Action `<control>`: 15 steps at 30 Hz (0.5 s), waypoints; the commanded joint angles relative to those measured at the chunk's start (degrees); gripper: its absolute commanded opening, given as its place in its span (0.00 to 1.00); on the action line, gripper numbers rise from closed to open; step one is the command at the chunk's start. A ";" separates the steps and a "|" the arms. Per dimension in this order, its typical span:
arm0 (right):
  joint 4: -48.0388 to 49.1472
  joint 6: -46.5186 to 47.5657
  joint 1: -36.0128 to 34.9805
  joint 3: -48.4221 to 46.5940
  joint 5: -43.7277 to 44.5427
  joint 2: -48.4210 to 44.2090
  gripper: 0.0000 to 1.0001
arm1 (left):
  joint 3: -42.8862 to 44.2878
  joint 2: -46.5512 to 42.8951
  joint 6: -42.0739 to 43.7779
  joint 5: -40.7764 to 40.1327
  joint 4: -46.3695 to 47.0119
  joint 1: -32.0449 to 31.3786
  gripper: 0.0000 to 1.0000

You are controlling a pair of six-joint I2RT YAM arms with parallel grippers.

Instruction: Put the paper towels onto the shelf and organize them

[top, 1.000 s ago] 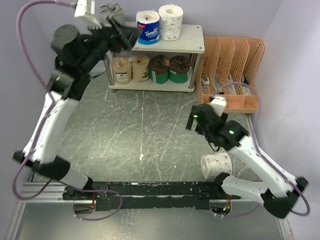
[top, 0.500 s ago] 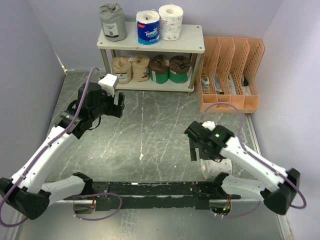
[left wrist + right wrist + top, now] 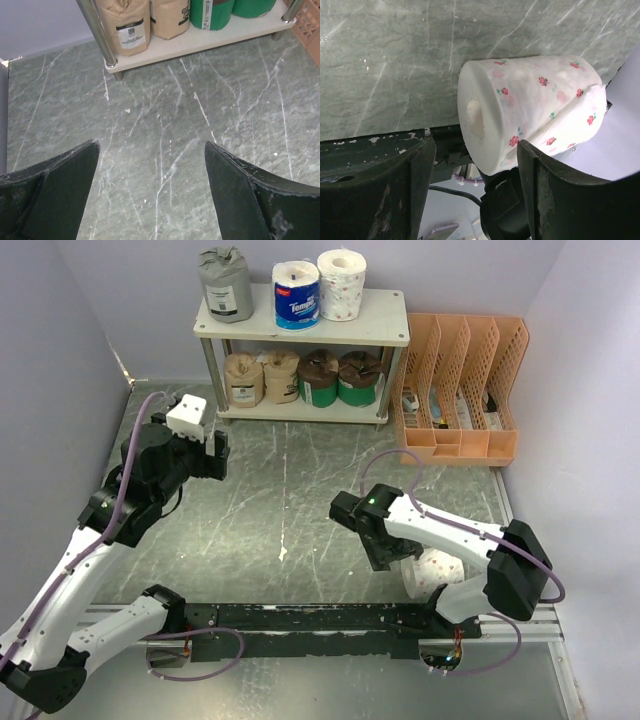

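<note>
The shelf (image 3: 385, 332) stands at the back. Its top board holds a grey roll (image 3: 225, 285), a blue-and-white packaged roll (image 3: 296, 295) and a white dotted roll (image 3: 342, 285). The lower board holds two tan rolls (image 3: 262, 377) and two brown-and-green rolls (image 3: 338, 378). Another white flowered roll (image 3: 436, 570) lies on its side by the right arm's base. My right gripper (image 3: 392, 555) is open just left of it. In the right wrist view the roll (image 3: 530, 107) lies just beyond the gripper's (image 3: 476, 145) tips. My left gripper (image 3: 222, 445) is open and empty above the table, in front of the shelf's left end (image 3: 200, 42).
An orange perforated file organizer (image 3: 460, 390) stands right of the shelf. The black base rail (image 3: 300, 620) runs along the near edge. The right arm's base and cables sit just in front of the flowered roll. Grey walls close in left and right.
The left arm left the grey roll on the top board and drew back down to the left. The right gripper swung back and down to the flowered roll.
</note>
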State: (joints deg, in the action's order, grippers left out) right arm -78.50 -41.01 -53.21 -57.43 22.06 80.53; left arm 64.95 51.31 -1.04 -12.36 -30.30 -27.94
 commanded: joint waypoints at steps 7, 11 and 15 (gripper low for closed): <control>-1.24 -2.75 3.33 -0.32 3.65 1.38 0.70 | -2.72 -2.46 -2.51 -2.32 0.99 0.26 0.96; -1.33 -3.20 5.34 -0.32 3.86 3.66 0.59 | -2.90 -2.21 -2.17 -2.85 0.95 0.30 0.96; -1.26 -3.52 6.69 -0.32 3.77 4.46 0.43 | -2.78 -1.79 -0.67 -3.97 1.40 0.26 0.96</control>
State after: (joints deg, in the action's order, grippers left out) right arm -79.00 -43.16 -47.72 -57.43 24.84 84.40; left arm 62.48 49.45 -2.57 -14.41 -30.30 -27.94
